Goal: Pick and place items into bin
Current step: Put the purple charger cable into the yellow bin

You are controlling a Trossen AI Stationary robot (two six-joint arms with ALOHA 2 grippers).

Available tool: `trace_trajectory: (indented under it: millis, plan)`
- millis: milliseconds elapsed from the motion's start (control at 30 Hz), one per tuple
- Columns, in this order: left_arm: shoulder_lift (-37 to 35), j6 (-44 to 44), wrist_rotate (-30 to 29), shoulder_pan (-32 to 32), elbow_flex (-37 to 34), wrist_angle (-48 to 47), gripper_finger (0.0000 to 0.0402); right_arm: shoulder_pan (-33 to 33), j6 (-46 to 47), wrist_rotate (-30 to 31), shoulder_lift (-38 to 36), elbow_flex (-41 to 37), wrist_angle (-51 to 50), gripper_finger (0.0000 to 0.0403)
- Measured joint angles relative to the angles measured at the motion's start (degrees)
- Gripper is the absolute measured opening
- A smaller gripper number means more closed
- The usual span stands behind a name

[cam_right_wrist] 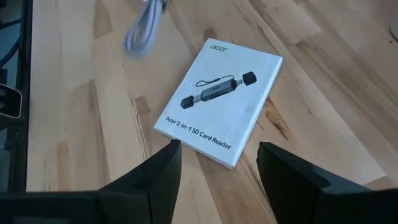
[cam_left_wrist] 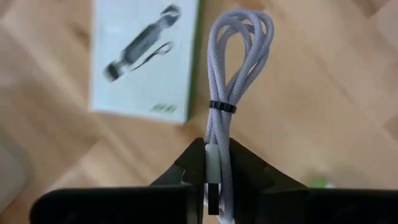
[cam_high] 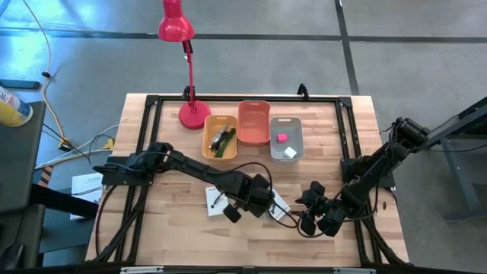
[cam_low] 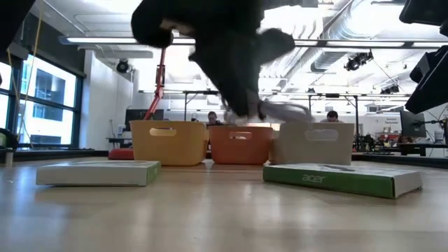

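Our left tool (cam_left_wrist: 214,180) is clenched on a bundled grey cable (cam_left_wrist: 233,81), lifted clear of the table (cam_high: 175,228) above a white card reader box (cam_left_wrist: 146,56). Our right tool (cam_right_wrist: 217,165) is released, its fingers part open beside the same white box (cam_right_wrist: 217,102) lying flat on the wood. Behind them, we see yellow (cam_high: 219,138), orange (cam_high: 254,122) and grey (cam_high: 286,138) bins in a row, the grey one holding pink and white cubes (cam_high: 285,144).

A red lamp (cam_high: 176,30) is seen at the tabletop's (cam_high: 175,236) 11 o'clock edge, its base (cam_high: 194,116) beside the bins. People (cam_low: 333,117) are seated in the room beyond. A yellow can (cam_high: 14,106) lies at 9 o'clock, off the tabletop.
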Motion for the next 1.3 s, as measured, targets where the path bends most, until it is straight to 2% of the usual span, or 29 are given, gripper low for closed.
trace_trajectory:
  millis: [233,433,667,900,1133,1300]
  plan:
    - [-0.1,-1.5,-7.5,3.5,9.5,-12.8,0.0012,0.0,0.0,0.0,0.0,0.0,-0.3,0.0199]
    - [-0.2,-9.8,-14.5,8.1,16.7,-22.4,0.0028,0.0,0.0,-0.4,0.0,0.0,-0.3,0.0199]
    - [-0.2,-17.8,-24.6,13.5,21.7,-32.9,0.0009,0.0,0.1,-1.5,0.0,0.0,-0.3,0.0199]
    - [-1.8,-17.9,-24.1,18.2,21.5,-32.7,0.0025,0.0,0.5,-3.0,0.0,0.0,0.0,0.0199]
    - [-2.4,-17.2,-25.3,21.7,21.4,-32.7,0.0009,0.8,2.0,-4.0,0.0,0.0,0.0,0.0199]
    - [-3.3,-16.8,-24.8,23.5,21.4,-32.7,0.0022,2.0,3.5,-4.0,0.0,0.0,-0.1,0.0199]
